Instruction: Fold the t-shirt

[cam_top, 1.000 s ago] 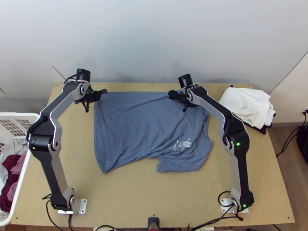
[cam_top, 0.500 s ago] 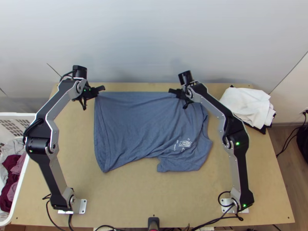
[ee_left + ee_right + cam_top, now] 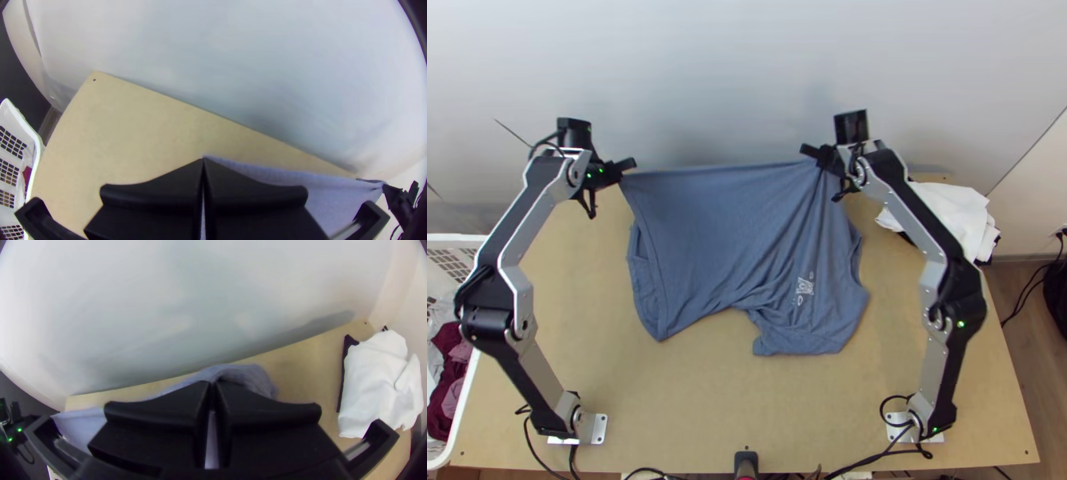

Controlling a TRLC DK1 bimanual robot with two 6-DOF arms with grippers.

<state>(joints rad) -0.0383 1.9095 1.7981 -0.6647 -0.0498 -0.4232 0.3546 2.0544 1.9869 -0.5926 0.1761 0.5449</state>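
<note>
Blue t-shirt [image 3: 707,232]: we see it creased across the wooden table [image 3: 707,408], far edge stretched straight.
White cloth [image 3: 951,212]: bunched to our right.
Right gripper [image 3: 811,151]: we have it clamped on the t-shirt's far edge.
Left gripper [image 3: 627,166]: pinching a far corner.

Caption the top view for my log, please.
Left pincer and right pincer hold the blue shirt by its far edge, stretched between them, near sleeve flat on the table.
</note>
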